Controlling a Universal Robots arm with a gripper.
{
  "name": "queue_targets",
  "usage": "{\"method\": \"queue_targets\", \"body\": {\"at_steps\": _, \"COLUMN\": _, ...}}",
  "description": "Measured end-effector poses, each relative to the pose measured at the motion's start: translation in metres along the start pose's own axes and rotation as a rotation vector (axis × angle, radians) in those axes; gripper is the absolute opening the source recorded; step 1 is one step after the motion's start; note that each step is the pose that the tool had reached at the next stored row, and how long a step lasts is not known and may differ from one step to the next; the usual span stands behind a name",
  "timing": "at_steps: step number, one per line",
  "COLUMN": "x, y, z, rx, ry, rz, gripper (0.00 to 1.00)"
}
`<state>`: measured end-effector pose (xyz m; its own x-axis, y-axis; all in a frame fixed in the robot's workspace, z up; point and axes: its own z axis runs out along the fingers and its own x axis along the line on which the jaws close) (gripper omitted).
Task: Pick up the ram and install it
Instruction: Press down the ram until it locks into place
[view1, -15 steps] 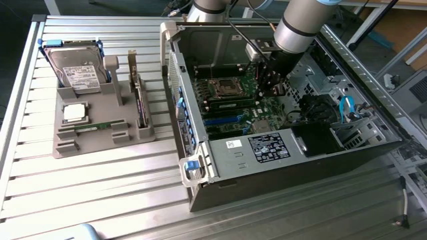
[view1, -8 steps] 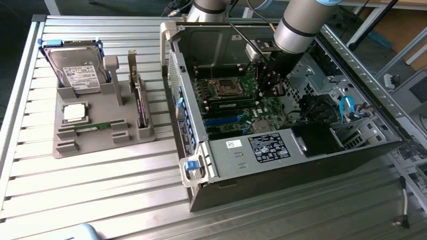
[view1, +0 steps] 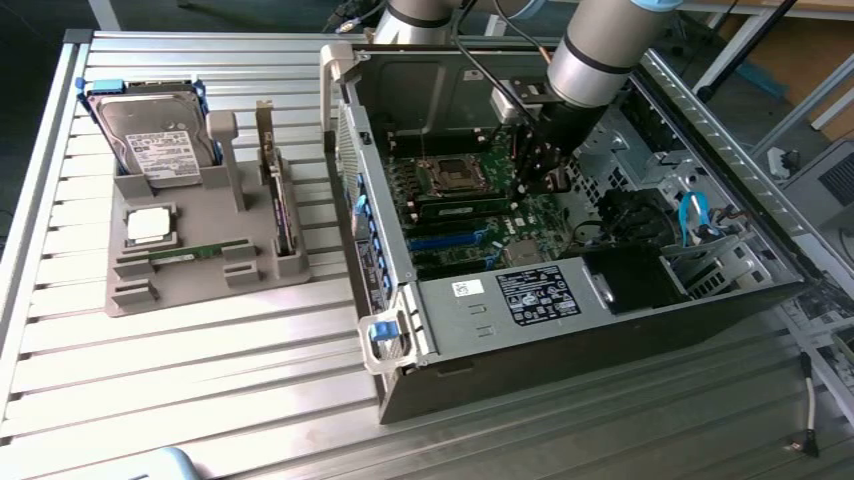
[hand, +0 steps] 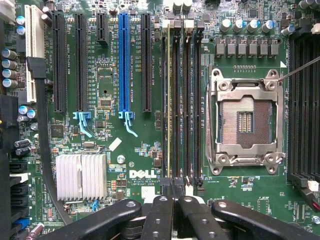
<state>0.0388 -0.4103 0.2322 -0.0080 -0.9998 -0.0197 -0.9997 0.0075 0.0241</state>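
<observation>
Wrist view shows a thin green ram stick (hand: 168, 100) standing edge-on in a slot beside the empty processor socket (hand: 245, 122). It looks light, stiff and brittle at its chips and contacts, so it is best held by its long edges. The claw (hand: 173, 194) is clenched on nothing, over the stick's end; contact is unclear. A second stick (view1: 198, 252) lies on the grey tray (view1: 127, 285), exterior view's left

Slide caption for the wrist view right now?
Shut gripper at the end of the ram standing in a motherboard slot, near the empty processor socket.

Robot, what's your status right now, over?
Gripper shut, above the black memory slots. Thin green ram stick stands edge-on in one slot. Nothing in the way.
</observation>
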Motion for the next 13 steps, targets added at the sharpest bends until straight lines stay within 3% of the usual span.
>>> {"method": "queue_targets", "body": {"at_steps": 13, "x": 0.0001, "y": 0.0, "z": 0.0005, "rx": 0.0001, "ry": -0.0003, "rz": 0.0, "gripper": 0.1}}
